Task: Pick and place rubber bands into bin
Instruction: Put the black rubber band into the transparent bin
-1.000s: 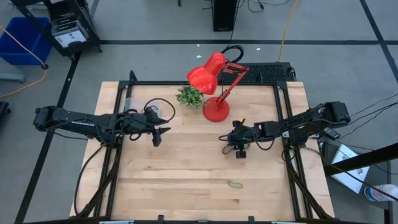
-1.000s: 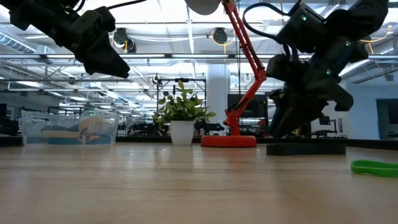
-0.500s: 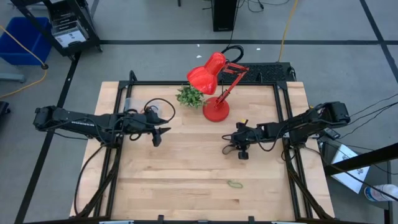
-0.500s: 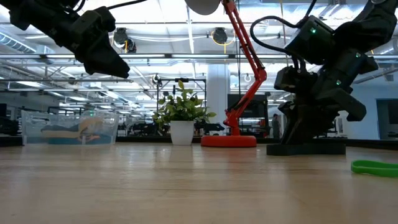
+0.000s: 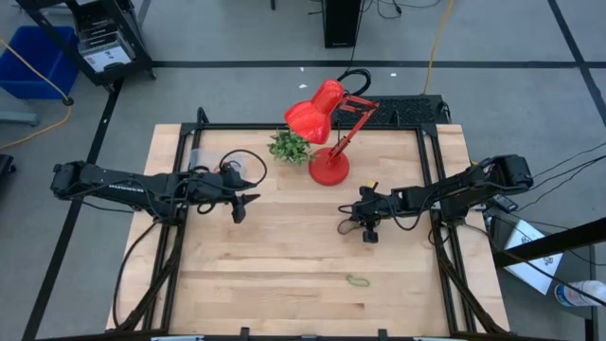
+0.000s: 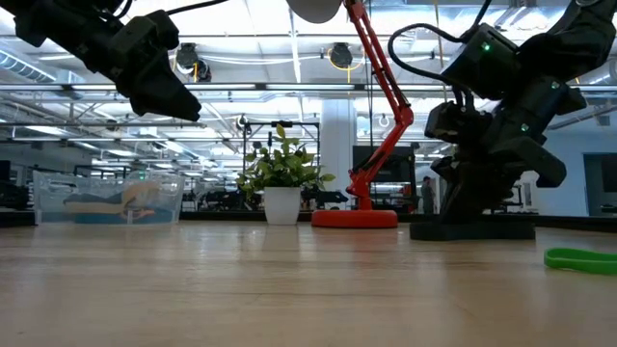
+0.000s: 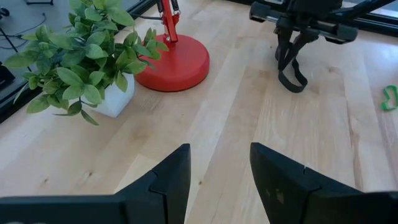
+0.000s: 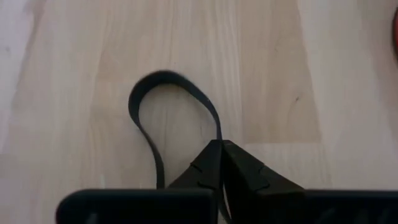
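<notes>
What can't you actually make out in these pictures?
- Bin contents: low view, blurred through its clear wall; in the high view the left arm covers it.
- Black rubber band: right wrist view, the shut right end effector hides one end.
- Green rubber band: low view, cut off by the edge.

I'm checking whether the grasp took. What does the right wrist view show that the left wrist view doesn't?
Only the right wrist view shows the right gripper from close up, its fingers shut on a black rubber band, whose free loop lies on the wooden table.

Only the left wrist view shows the left gripper open above the table, the potted plant, the red lamp base and a green rubber band lying loose.

Both show the black band at the right gripper; from the left wrist it hangs below the fingers.
</notes>
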Controlling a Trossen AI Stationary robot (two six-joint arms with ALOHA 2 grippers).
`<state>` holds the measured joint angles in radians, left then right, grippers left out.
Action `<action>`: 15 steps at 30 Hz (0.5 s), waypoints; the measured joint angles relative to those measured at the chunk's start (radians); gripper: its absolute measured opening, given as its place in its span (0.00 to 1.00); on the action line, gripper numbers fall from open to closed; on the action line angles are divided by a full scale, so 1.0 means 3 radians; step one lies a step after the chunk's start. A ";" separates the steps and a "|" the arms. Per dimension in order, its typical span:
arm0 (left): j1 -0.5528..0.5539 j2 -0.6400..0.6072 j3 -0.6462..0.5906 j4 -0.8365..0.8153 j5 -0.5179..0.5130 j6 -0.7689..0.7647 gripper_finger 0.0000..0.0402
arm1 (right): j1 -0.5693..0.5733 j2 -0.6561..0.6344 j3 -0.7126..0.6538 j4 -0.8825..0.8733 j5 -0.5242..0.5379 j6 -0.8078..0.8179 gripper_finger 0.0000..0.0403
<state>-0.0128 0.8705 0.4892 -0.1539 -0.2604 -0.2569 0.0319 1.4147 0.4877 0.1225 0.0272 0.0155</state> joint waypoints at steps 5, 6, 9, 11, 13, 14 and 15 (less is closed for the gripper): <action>0.0000 0.0000 0.0000 0.0000 0.0000 -0.0031 0.43 | 0.0000 0.0000 0.0019 0.0291 0.0008 -0.0041 0.01; 0.0000 0.0000 0.0000 0.0000 0.0000 -0.0045 0.43 | 0.0000 0.0000 0.0040 0.0360 0.0007 -0.0075 0.00; 0.0000 -0.0001 0.0000 0.0001 -0.0001 -0.0034 0.43 | 0.0000 -0.0002 0.0128 0.0556 0.0001 -0.0178 0.00; 0.0000 0.0000 -0.0001 0.0040 -0.0007 0.0068 0.43 | 0.0000 -0.0003 0.0219 0.0570 0.0000 -0.0291 0.00; -0.0010 0.0001 -0.0001 0.0114 0.0002 0.0215 0.42 | 0.0000 -0.0003 0.0342 0.0573 -0.0005 -0.0402 0.00; -0.0018 0.0008 -0.0001 0.0153 0.0025 0.0285 0.42 | 0.0000 -0.0003 0.0411 0.0578 -0.0005 -0.0449 0.00; -0.0032 0.0032 -0.0001 0.0199 0.0059 0.0353 0.41 | 0.0000 -0.0003 0.0476 0.0581 -0.0006 -0.0491 0.00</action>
<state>-0.0223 0.8801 0.4889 -0.0941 -0.2427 -0.1509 0.0319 1.4139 0.6306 0.2970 0.0254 -0.1318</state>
